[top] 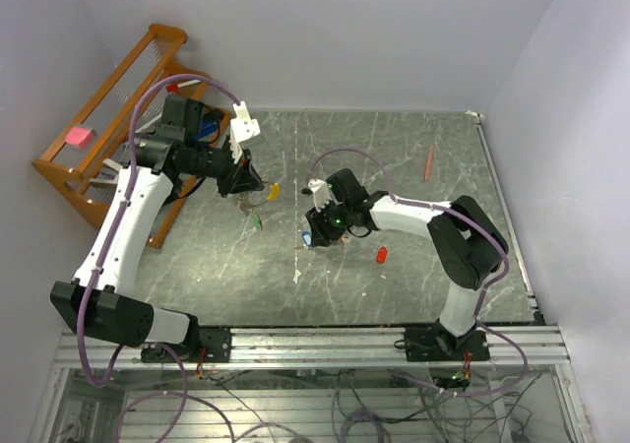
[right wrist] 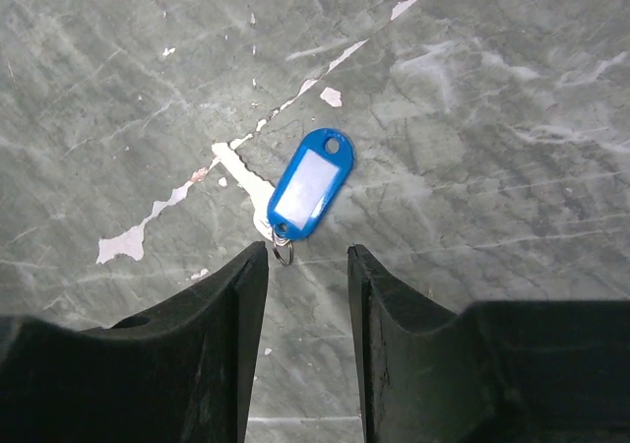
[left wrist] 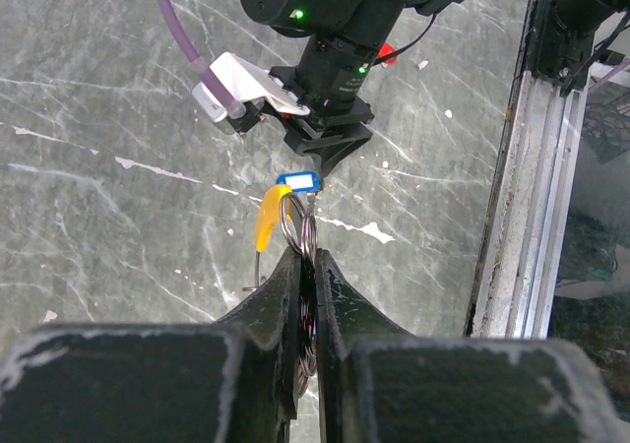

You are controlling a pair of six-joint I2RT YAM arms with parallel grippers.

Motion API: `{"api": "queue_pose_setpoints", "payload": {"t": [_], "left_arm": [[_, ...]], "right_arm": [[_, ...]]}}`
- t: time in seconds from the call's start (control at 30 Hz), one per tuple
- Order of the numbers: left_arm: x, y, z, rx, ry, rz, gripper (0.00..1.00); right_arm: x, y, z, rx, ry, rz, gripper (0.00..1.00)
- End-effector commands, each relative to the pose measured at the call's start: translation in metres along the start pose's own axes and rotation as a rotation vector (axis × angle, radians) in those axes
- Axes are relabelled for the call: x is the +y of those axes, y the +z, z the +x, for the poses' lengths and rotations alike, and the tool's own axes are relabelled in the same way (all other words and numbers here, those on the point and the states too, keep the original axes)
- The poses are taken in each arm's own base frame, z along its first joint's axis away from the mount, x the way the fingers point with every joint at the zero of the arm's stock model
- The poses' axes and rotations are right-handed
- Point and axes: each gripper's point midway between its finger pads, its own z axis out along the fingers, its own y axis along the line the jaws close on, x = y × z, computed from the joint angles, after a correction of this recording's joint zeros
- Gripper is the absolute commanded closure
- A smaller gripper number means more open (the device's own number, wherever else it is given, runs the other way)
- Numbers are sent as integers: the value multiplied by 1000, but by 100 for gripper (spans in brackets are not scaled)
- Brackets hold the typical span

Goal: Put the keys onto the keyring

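Note:
My left gripper [left wrist: 307, 256] is shut on the silvery keyring [left wrist: 299, 228], which sticks out past the fingertips with its yellow curved piece [left wrist: 268, 217]. From above, that gripper [top: 248, 189] hovers over the table's left part, with the yellow piece [top: 275, 190] beside it. A blue key [right wrist: 309, 182] lies flat on the table, its small ring [right wrist: 283, 254] close to the left fingertip of my open right gripper [right wrist: 307, 256]. A green key [top: 258, 221] shows under the left gripper; whether it hangs or lies there I cannot tell. A red key [top: 382, 256] lies to the right.
A thin orange-red pencil [top: 428, 163] lies at the back right of the marble table [top: 413, 285]. A wooden rack [top: 108, 108] stands off the table's left side. The metal rail [top: 325, 343] runs along the near edge.

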Motion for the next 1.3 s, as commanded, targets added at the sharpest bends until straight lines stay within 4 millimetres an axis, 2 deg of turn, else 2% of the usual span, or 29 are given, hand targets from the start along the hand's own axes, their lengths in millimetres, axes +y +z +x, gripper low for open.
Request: {"api": "queue_pose_setpoints", "payload": {"t": [0.0,0.27,0.37,0.57,0.6,0.8,0.9,1.0,1.13,1.27], "left_arm": [[-3,-5,-12,-50,29,6,93],[-2,-4,-12,-51,27,3,93],[-1,-4,-11,-49,25,2,93],[-1,-4,-11,-50,23,1,93],[-1,-4,-11,-51,23,2,93],[0,-4,-13,-55,20,5,93],[1,-4,-13,-51,19,0,93],[3,-4,-13,-41,11,-9,93],[1,-6,-21,-42,19,-9,93],[-10,-6,-42,-67,45,23,93]], "right_arm": [[2,9,12,18,1,-11,63],[6,17,17,33,0,-16,72],[6,18,19,40,2,-22,83],[10,17,33,74,16,-36,93],[10,16,34,76,19,-35,100],[12,11,32,76,38,-25,100],[15,3,15,38,55,-23,100],[21,-15,-18,-36,73,-29,100],[31,-55,-79,-162,61,-13,100],[42,-105,-137,-297,40,10,100]]}}
